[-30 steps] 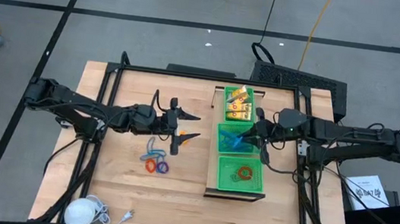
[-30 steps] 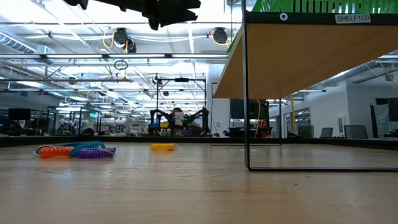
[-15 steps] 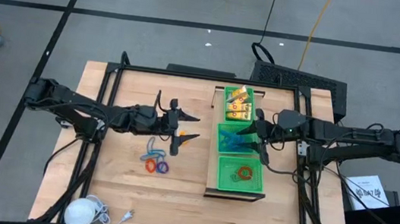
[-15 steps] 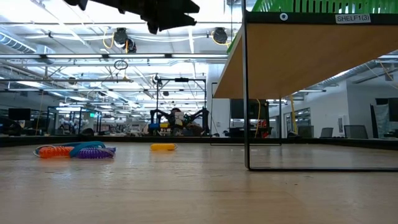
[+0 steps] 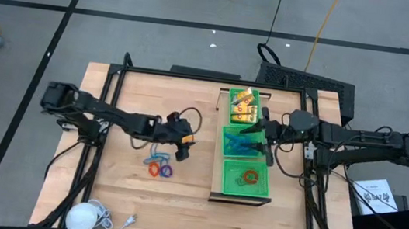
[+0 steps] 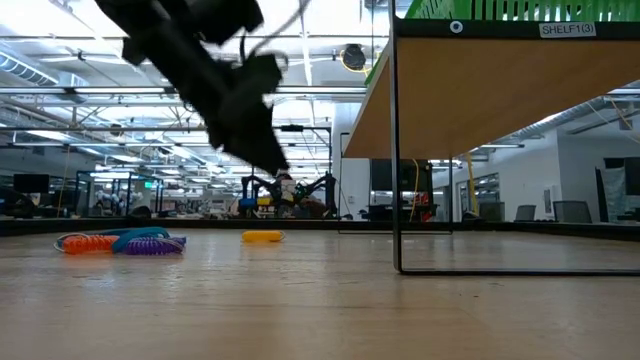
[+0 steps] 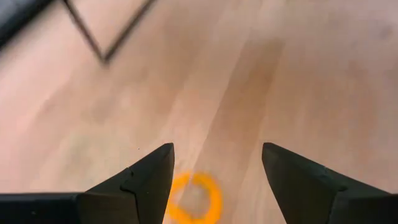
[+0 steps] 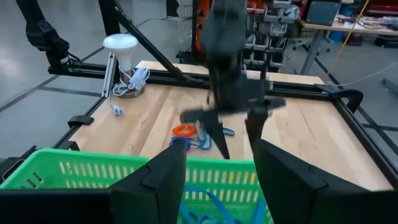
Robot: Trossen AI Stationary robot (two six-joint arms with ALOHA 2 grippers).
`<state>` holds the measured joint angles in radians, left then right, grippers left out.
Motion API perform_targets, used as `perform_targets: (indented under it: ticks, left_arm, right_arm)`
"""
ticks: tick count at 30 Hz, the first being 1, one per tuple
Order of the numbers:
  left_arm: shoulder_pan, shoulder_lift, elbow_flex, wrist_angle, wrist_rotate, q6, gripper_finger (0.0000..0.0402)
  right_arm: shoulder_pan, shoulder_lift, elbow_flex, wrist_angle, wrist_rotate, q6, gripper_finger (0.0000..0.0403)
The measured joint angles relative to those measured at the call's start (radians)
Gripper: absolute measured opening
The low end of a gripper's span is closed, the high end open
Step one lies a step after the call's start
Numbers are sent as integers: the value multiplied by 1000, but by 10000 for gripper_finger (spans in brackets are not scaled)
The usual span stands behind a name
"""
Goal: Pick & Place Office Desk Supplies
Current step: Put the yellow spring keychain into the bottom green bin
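1. While both dark arms reach in from the frame's sides in the high view, the left gripper (image 5: pixel 183 145) sits near frame centre, pointed down at the light wooden table (image 5: pixel 124 198).
2. Left jaws: spread apart, nothing between them; in the left wrist view one thin orange ring (image 7: pixel 194 198) lies on the wood below the gap, not touched.
3. Right gripper (image 5: pixel 261 139) is right of centre, over the middle compartment of the green mesh tray (image 5: pixel 270 182); jaws parted, holding nothing.
4. Tray has three compartments, stacked top to bottom in the high view.
5. Top compartment: yellow rectangular packets (image 5: pixel 243 107), a small stack, exact count cannot tell.
6. Middle compartment: blue clip-like pieces (image 5: pixel 238 144), tangled, count unclear.
7. Bottom compartment: one thin red ring (image 5: pixel 249 177) visible.
8. Loose on the table just below the left gripper: one cluster of three ring items, blue ring (image 5: pixel 156 155), orange-red ring (image 5: pixel 155 169), purple ring (image 5: pixel 167 171), lying close together.
9. Low view: one small yellow piece (image 6: pixel 263 236) alone on the table, apart from the cluster.
10. Lower left of the high view: one white round object with a cord (image 5: pixel 84 215).
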<state>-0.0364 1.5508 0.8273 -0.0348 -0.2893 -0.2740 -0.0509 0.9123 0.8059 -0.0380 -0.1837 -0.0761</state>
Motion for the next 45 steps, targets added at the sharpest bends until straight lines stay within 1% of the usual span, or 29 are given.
perform_targets:
  ticks: [5,10,16,22,24,26,28,34,37,39,41,43,45]
  left_arm:
    - [23,107,-1,-31,0,-43,255]
    - [57,178,-1,-45,0,-66,255]
    - [91,210,1,-68,7,-103,255]
    - [114,210,1,-82,57,-102,255]
    - [119,210,1,-86,73,-102,248]
    - [123,210,1,-92,85,-104,228]
    - [127,210,1,-94,96,-117,197]
    - [140,211,0,-95,125,-150,78]
    - [149,211,0,-93,130,-122,23]
    - [152,208,0,-91,132,-110,16]
    - [152,197,-1,-90,116,-87,23]
    - [150,168,-4,-93,97,-52,23]
    - [148,125,-7,-88,86,-12,15]
  right_arm:
    - [0,0,0,5,0,-10,180]
    - [0,0,0,5,0,-16,178]
    - [0,0,0,4,0,-18,178]
    - [0,0,0,4,0,-18,175]
    - [0,0,0,3,0,-19,174]
    - [0,0,0,2,0,-19,172]
    - [0,0,0,1,0,-18,172]
    - [0,0,0,2,0,-17,171]
    - [0,0,0,4,0,-15,171]
    - [0,0,0,4,0,-15,171]
    - [0,1,0,4,0,-14,171]
    - [0,1,0,9,0,-7,171]
    - [0,1,0,20,-1,6,171]
